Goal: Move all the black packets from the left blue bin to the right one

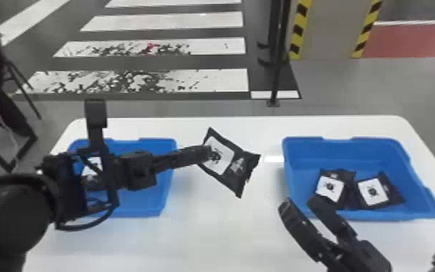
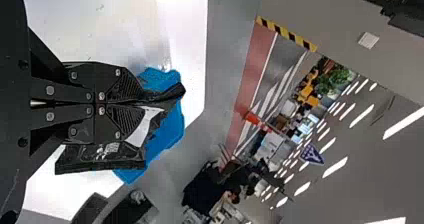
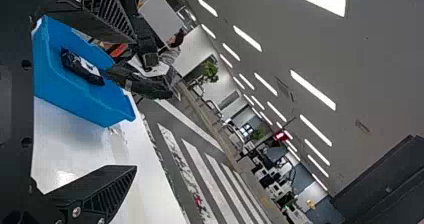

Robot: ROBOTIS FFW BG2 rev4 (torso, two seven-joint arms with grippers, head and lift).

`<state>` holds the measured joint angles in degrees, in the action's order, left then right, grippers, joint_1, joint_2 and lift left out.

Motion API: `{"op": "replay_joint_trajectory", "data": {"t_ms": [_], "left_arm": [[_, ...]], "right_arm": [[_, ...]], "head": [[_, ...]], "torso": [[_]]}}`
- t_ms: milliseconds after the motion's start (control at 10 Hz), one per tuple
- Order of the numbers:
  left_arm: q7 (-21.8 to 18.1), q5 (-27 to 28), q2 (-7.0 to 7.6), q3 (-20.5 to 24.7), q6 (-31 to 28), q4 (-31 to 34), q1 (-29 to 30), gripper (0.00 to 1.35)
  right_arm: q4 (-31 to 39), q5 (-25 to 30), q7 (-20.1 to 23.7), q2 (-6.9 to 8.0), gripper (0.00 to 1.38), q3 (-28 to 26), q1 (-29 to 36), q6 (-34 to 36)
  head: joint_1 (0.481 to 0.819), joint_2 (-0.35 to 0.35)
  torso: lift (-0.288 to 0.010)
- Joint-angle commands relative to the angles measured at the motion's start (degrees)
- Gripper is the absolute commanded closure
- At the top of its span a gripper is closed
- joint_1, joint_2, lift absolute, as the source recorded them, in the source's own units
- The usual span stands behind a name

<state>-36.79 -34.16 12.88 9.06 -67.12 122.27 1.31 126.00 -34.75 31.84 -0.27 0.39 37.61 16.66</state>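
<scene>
In head view, the right bin (image 1: 339,155) holds two packets (image 1: 330,186).

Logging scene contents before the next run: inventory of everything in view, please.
blue bins: 2, blue, left and right on the table
left-bin packet: at least 1, black with white label, partly behind the left arm
right-bin packets: at least 2, black with white labels
held packet: 1, black with white label, between the bins
table: 1, white, under the bins
pole: 1, black, beyond the table
floor stripes: several, white, beyond the table
left gripper: 1, black, shut on held packet
right gripper: 1, black, open, near right bin
</scene>
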Motion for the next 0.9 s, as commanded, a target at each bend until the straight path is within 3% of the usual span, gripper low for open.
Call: {"op": "replay_joint_trajectory", "data": {"t_ms": [0,300,400,500,600,800], "left_arm": [[0.1,-2.4,-0.14,-3.5,0.3,0.0,-0.2,1.21],[0.2,-4.8,-0.23,-7.8,0.7,0.0,-0.7,1.21],[0.3,-4.9,-0.23,-8.1,0.6,0.0,-0.7,1.21],[0.4,-5.0,-0.23,-8.3,0.6,0.0,-0.7,1.21],[0.5,-4.9,-0.31,-8.1,0.6,0.0,-0.7,1.21],[0.8,-5.0,-0.4,-8.0,0.6,0.0,-0.7,1.21]], "right_arm": [[-1.1,-0.3,0.3,0.0,0.13,0.8,-1.8,0.9],[-3.2,-0.4,0.7,-0.26,0.13,1.4,-4.6,1.6],[-4.4,-1.0,0.7,-0.17,0.34,1.4,-5.3,1.6],[-5.1,-2.0,0.7,-0.26,0.98,1.4,-5.3,1.1],[-5.3,-2.8,0.7,-0.26,1.29,1.4,-5.0,0.9],[-5.4,-4.2,0.8,-0.17,1.28,2.2,-5.0,0.3]], "head": [[0.695,0.051],[0.695,-0.015],[0.695,-0.023],[0.695,-0.035],[0.695,-0.041],[0.695,-0.042]], "torso": [[-0.14],[-0.14],[-0.14],[-0.14],[-0.14],[-0.14]]}}
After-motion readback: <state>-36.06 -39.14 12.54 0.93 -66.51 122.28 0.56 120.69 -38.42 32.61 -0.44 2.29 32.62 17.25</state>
